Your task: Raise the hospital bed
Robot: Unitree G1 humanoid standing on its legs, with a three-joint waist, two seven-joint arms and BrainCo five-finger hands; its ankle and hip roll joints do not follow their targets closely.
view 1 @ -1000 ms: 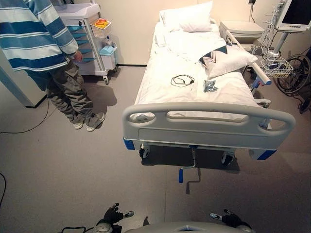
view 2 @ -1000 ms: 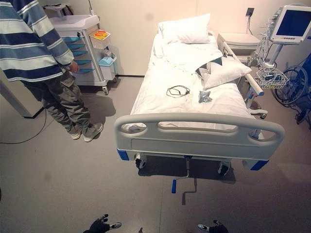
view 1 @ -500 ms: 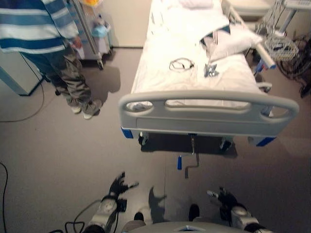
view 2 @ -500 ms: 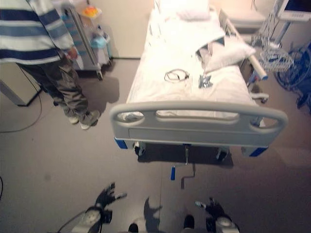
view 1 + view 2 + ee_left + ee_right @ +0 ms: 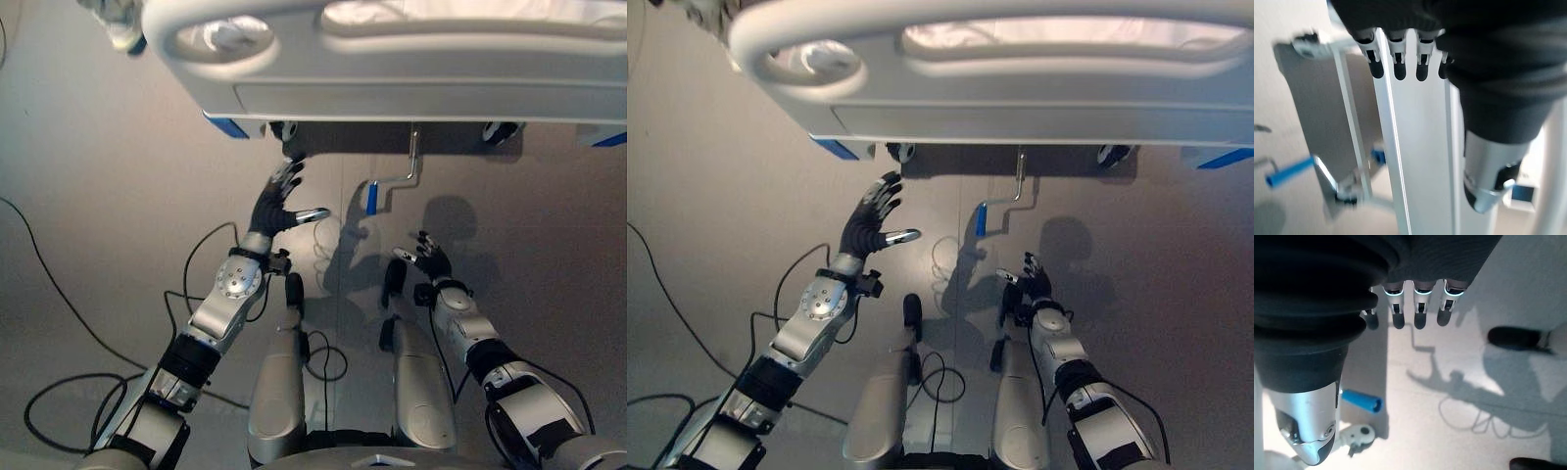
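Observation:
The hospital bed's grey footboard (image 5: 392, 69) runs across the far side of the eye views. Under it a metal crank (image 5: 414, 157) sticks out towards me, ending in a blue handle (image 5: 371, 199) low over the floor. My left hand (image 5: 272, 206) is open with fingers spread, held up left of the blue handle and apart from it. My right hand (image 5: 432, 262) is open too, lower and to the right of the handle, holding nothing. The blue handle (image 5: 1361, 401) lies past the right thumb in the right wrist view, and the blue handle (image 5: 1290, 171) appears in the left wrist view.
Bed castors (image 5: 284, 130) and blue corner bumpers (image 5: 227, 127) sit under the footboard. A person's shoe (image 5: 122, 29) stands at the far left beside the bed. Grey floor (image 5: 118, 196) spreads between me and the bed.
The camera has tipped down and come closer to the bed's foot. Both arms have come forward, the left hand rising towards the crank handle.

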